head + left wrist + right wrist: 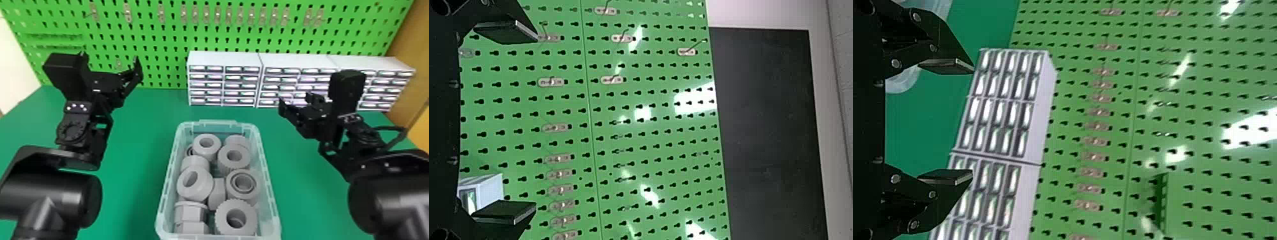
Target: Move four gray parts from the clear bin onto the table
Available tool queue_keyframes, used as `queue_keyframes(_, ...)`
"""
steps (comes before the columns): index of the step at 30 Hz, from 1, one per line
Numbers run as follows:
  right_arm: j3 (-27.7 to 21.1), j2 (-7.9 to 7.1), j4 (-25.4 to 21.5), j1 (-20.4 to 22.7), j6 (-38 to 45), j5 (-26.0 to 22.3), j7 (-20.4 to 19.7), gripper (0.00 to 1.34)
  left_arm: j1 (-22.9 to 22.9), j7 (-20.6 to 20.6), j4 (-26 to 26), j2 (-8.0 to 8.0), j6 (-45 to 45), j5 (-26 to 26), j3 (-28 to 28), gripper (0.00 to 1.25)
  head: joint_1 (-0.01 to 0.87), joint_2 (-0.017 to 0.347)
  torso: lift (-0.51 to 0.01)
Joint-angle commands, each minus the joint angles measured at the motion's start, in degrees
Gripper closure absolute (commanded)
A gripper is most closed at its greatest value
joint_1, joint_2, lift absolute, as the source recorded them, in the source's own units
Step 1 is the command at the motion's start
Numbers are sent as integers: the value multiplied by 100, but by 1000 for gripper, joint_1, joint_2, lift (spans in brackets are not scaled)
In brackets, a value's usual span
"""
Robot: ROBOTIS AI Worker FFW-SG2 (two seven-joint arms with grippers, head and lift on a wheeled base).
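Black arms frame my work area, both raised, reaching in from the near side, left and right of the bin. On the left, I have the left gripper [110,62] pointed toward the green pegboard [153,38], its jaws spread wide. Over on the right, the right gripper [297,102] points forward toward the white drawer cabinets [224,59], its jaws part open, well apart from the parts. Between the arms, the clear bin [220,122] sits on the green table [140,134], long side running near to far. Gray parts [236,218] lie heaped inside it (chunky rings, mostly), some with open bores facing up, others tipped sideways at the near left.
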Motion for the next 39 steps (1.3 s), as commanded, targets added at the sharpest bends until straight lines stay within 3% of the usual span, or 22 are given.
queue_keyframes(1, -115, 19, -83, 29, 326, 170, 2, 512, 40, -11, -2, 4, 48, -13, 12, 105, 678, 34, -50)
queue_keyframes(15, -485, 10, -4, -76, 27, 188, 2, 515, -39, -28, -2, 22, 48, -4, -190, 105, 678, 34, -50)
queue_keyframes(21, -555, 72, 199, -155, -44, -137, 2, 519, 23, -28, -20, 119, 154, 40, -208, 105, 678, 34, -50)
queue_keyframes(28, -309, -78, 234, -445, 449, -243, 2, 516, 40, -28, -20, 110, 259, 14, -164, 105, 678, 34, -50)
queue_keyframes(39, 377, -174, 295, -1052, 1433, -410, 10, 519, 66, -28, -117, 110, 400, -74, -32, 105, 678, 34, -50)
